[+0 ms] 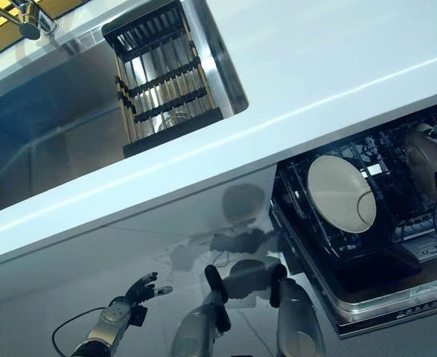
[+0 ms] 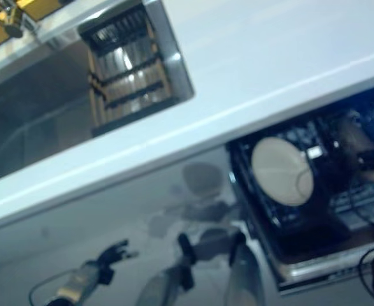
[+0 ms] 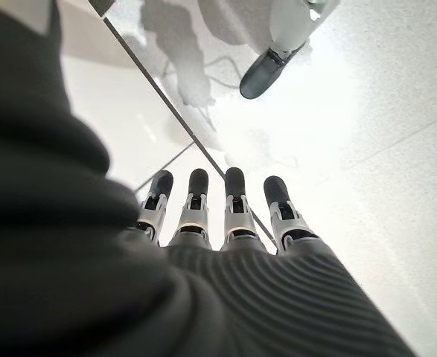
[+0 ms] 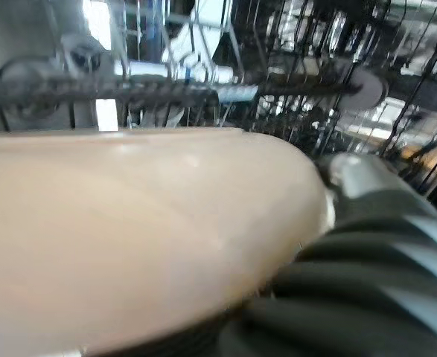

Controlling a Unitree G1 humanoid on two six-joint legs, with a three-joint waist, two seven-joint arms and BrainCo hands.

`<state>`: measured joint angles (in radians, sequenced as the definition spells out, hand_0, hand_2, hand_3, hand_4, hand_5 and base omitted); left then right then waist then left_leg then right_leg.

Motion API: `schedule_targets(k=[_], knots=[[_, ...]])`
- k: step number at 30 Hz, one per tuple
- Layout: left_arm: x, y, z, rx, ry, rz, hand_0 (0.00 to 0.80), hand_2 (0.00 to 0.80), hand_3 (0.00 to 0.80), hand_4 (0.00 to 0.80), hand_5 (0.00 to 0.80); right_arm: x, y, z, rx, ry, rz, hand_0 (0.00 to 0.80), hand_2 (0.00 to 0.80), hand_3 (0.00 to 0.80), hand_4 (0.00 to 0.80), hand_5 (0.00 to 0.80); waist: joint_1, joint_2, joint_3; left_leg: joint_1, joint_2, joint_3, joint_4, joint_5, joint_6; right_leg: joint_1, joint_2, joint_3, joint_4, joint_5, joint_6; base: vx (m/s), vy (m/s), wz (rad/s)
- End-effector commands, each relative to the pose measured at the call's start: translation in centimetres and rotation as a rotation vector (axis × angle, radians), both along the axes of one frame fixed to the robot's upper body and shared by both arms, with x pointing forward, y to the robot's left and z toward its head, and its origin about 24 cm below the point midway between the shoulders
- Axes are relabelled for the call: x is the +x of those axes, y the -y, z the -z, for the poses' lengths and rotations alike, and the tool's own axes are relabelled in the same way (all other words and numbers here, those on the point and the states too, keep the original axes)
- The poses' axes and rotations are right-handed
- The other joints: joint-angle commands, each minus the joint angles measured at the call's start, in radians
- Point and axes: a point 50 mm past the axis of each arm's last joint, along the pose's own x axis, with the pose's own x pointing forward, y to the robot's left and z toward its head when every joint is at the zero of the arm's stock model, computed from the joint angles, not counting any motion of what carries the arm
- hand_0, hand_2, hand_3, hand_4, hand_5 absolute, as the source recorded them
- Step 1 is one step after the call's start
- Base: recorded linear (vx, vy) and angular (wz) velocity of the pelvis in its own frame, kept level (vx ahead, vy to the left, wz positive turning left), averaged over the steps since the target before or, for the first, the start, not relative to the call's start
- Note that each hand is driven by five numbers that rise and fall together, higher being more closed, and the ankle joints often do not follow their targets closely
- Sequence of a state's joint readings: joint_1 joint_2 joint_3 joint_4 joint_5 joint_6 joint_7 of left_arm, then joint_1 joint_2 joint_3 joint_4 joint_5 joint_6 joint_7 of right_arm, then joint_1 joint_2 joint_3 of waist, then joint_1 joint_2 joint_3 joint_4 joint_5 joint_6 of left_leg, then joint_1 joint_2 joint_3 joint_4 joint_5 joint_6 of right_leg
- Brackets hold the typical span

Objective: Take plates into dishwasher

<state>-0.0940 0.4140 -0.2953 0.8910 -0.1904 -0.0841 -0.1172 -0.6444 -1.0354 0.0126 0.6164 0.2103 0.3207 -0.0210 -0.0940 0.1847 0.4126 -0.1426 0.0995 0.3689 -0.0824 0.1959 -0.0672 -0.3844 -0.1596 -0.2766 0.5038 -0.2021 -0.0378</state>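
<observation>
Here the right hand [image 4: 367, 245] carries a beige round plate [image 4: 129, 223] at three o'clock, grip hidden, inside the black wire dishwasher rack [image 1: 367, 216]; the left hand [image 1: 140, 290] hangs relaxed at seven.

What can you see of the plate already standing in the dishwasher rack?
The plate is round, cream-beige and smooth, ceramic by the look, with a shallow well and raised rim. It stands on edge in the dark wire rack of the open dishwasher, below the white counter, its face turned outward towards the camera. No hand touches it. A second beige plate is held in my right hand further right in the rack, apart from it.
</observation>
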Motion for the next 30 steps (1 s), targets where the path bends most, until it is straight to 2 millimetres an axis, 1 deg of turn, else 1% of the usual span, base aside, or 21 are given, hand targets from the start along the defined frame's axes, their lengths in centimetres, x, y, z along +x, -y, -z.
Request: schedule_targets(k=[1, 7, 17, 22, 26, 27, 30], knots=[[1.7, -1.0, -1.1, 0.000, 0.054, -0.040, 0.000, 0.000, 0.000, 0.000, 0.000, -1.4, 2.5, 0.8, -0.025, -0.069, 0.132, 0.800, 0.800, 0.800, 0.800, 0.800, -0.033, -0.028, 0.030, 0.106, 0.002, 0.022, -0.004, -0.138, -0.024, 0.137, 0.076, -0.047, -0.228, -0.038, -0.028, -0.029, -0.089, -0.02], [2.0, -1.4, -1.5, -0.002, 0.061, -0.039, 0.000, 0.000, 0.000, 0.000, 0.000, -1.3, 2.6, 0.6, -0.027, -0.056, 0.144, 0.800, 0.800, 0.800, 0.800, 0.800, -0.037, -0.025, 0.040, 0.084, 0.007, 0.011, 0.021, -0.131, -0.025, 0.093, 0.068, -0.040, -0.157, -0.064, -0.040, -0.036, -0.081, 0.02], [1.9, -1.2, -1.5, -0.015, 0.061, -0.032, 0.000, 0.000, 0.000, 0.000, 0.000, -1.0, 2.4, 0.3, -0.037, -0.051, 0.122, 0.800, 0.800, 0.800, 0.800, 0.800, -0.038, -0.025, 0.043, 0.074, 0.020, 0.014, 0.040, -0.111, -0.031, 0.088, 0.070, -0.039, -0.149, -0.069, -0.047, -0.007, -0.031, -0.02], [2.1, -1.4, -1.7, -0.011, 0.060, -0.023, 0.000, 0.000, 0.000, 0.000, 0.000, -0.6, 1.7, 0.5, -0.016, -0.040, 0.078, 0.800, 0.800, 0.800, 0.800, 0.800, -0.044, -0.027, 0.045, 0.069, 0.018, 0.004, 0.048, -0.122, -0.024, 0.082, 0.069, -0.020, -0.128, -0.076, -0.048, 0.000, -0.002, -0.01], [2.0, -1.3, -1.7, -0.007, 0.057, -0.018, 0.000, 0.000, 0.000, 0.000, 0.000, -0.2, 0.8, 0.7, -0.001, -0.039, -0.002, 0.800, 0.800, 0.800, 0.800, 0.800, -0.046, -0.030, 0.044, 0.069, 0.016, -0.001, 0.051, -0.127, -0.022, 0.083, 0.069, -0.015, -0.128, -0.074, -0.046, 0.000, 0.000, 0.00], [2.1, -1.3, -1.7, -0.006, 0.055, -0.013, 0.000, 0.000, 0.000, 0.000, 0.000, 0.2, 0.0, 0.8, 0.012, -0.031, -0.054, 0.800, 0.800, 0.800, 0.800, 0.800, -0.048, -0.031, 0.043, 0.072, 0.015, -0.003, 0.051, -0.129, -0.020, 0.085, 0.069, -0.011, -0.128, -0.074, -0.047, 0.000, 0.000, 0.00], [2.2, -1.2, -1.7, -0.003, 0.054, -0.009, 0.000, 0.000, 0.000, 0.000, 0.000, 0.8, -1.3, 1.0, 0.021, -0.020, -0.139, 0.800, 0.800, 0.800, 0.800, 0.800, -0.053, -0.035, 0.044, 0.074, 0.013, -0.005, 0.055, -0.134, -0.017, 0.088, 0.070, -0.004, -0.126, -0.074, -0.046, 0.006, 0.010, 0.00]])
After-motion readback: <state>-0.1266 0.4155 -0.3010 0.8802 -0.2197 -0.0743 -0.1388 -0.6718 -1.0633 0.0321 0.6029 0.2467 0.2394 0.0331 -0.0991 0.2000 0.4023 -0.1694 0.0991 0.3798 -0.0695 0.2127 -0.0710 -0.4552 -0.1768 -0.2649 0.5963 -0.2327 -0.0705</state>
